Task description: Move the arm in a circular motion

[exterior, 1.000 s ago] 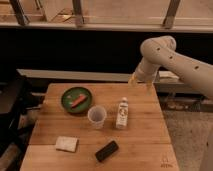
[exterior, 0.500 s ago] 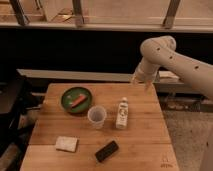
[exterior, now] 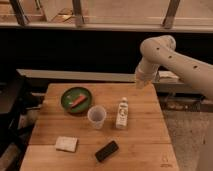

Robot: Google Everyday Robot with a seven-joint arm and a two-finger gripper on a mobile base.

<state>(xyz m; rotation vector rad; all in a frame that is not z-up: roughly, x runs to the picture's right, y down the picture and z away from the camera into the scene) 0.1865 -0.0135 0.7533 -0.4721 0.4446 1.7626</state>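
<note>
Hovering over wooden table [exterior: 145, 142] edge, pincer [exterior: 143, 82] of rounded cream arm [exterior: 180, 62]

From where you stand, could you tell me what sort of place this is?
Likely an indoor test space: a wooden table set with green plate, cup and bottle, railing behind. The arm holds its gripper over the far right corner.

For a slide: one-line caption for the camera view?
Beige arm reaches in from the right, hand over the wooden table's back edge, beyond bottle and cup.
</note>
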